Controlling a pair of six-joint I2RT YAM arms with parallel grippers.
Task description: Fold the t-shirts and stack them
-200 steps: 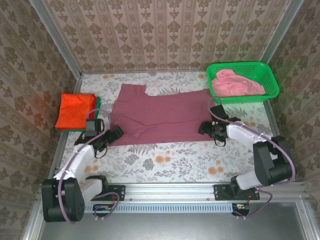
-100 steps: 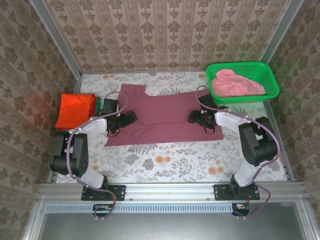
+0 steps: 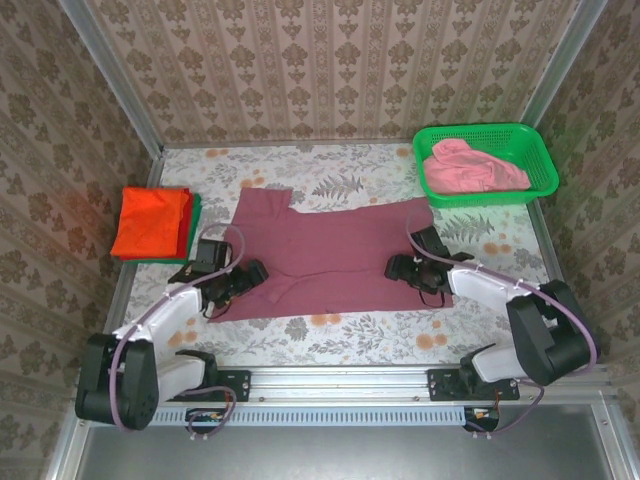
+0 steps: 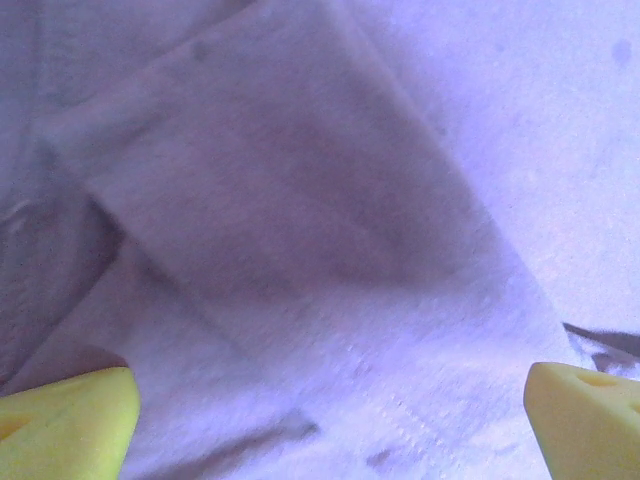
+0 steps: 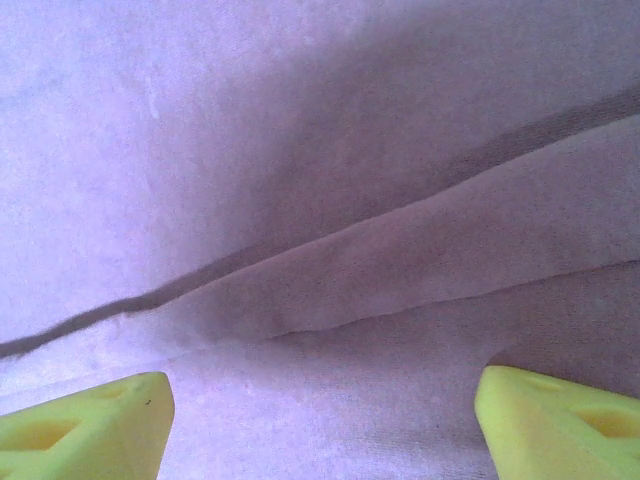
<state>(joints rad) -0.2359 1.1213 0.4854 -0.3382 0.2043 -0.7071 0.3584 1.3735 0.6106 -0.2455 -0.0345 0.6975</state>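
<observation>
A maroon t-shirt [image 3: 330, 250] lies spread flat in the middle of the table. My left gripper [image 3: 252, 272] hangs low over its left edge, jaws wide apart. In the left wrist view the yellow fingertips [image 4: 70, 420] flank creased maroon cloth [image 4: 300, 200], and my left gripper [image 4: 330, 430] grips nothing. My right gripper [image 3: 396, 268] is over the shirt's right part, also open. Its fingertips [image 5: 560, 420] stand either side of a cloth fold [image 5: 400, 260], with my right gripper [image 5: 325, 430] holding nothing. A folded orange t-shirt [image 3: 150, 220] rests on a green one [image 3: 196, 208] at the left. A pink t-shirt [image 3: 470, 168] lies in the basket.
The green mesh basket [image 3: 540, 165] stands at the back right corner. Metal frame rails and patterned walls close in the table on the left, back and right. Bare floral tabletop [image 3: 350, 340] runs along the near edge in front of the maroon shirt.
Both grippers swung in over the maroon shirt, then drew back toward the near edge. The shirt has slid nearer with them. Both stay open.
</observation>
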